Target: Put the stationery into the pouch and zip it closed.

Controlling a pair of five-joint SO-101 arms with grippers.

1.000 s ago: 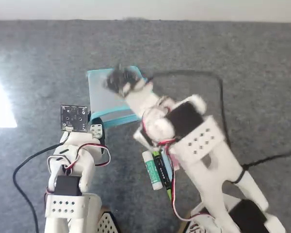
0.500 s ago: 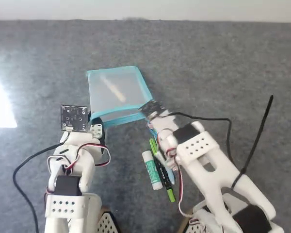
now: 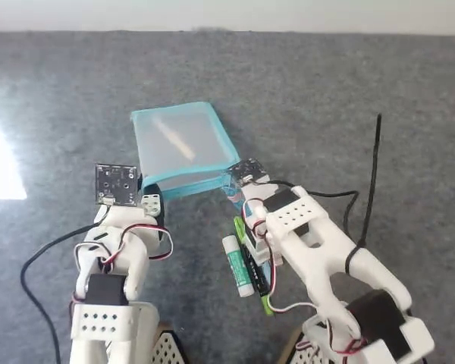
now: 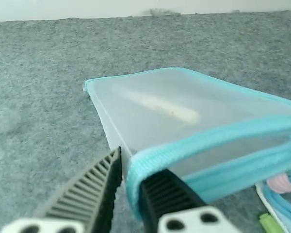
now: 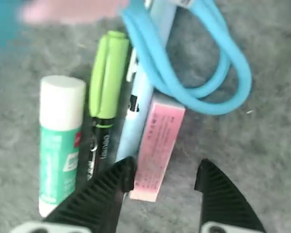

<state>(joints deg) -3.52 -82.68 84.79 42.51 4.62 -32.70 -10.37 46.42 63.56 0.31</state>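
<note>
Four loose stationery items, one pouch, two grippers.

- Pouch (image 3: 183,148): translucent, teal-edged, flat on the grey table (image 3: 379,76), with a pale stick (image 3: 174,142) already inside. Judged soft and limp, so best held by the stiffer zip lip.
- Left gripper (image 4: 131,187): at the pouch's mouth corner, jaws narrow with the zip lip pinched between them.
- Right gripper (image 5: 166,172): over the cluster just beside the pouch's mouth, jaws wide and straddling the eraser.
- Green-capped marker (image 5: 106,97) and pale blue pen (image 5: 140,102): side by side, touching. Light, stiff and smooth, so grip them mid-barrel.
- Glue stick (image 5: 60,145): outermost of the cluster. Round, likely to roll.
- Blue cord loop (image 5: 194,73): lies partly over the pen, nearest the pouch. Floppy.
- Pink eraser (image 5: 157,145): lies against the pen. Light and probably grippy, so pinch it across the narrow sides without dragging the pen along.
</note>
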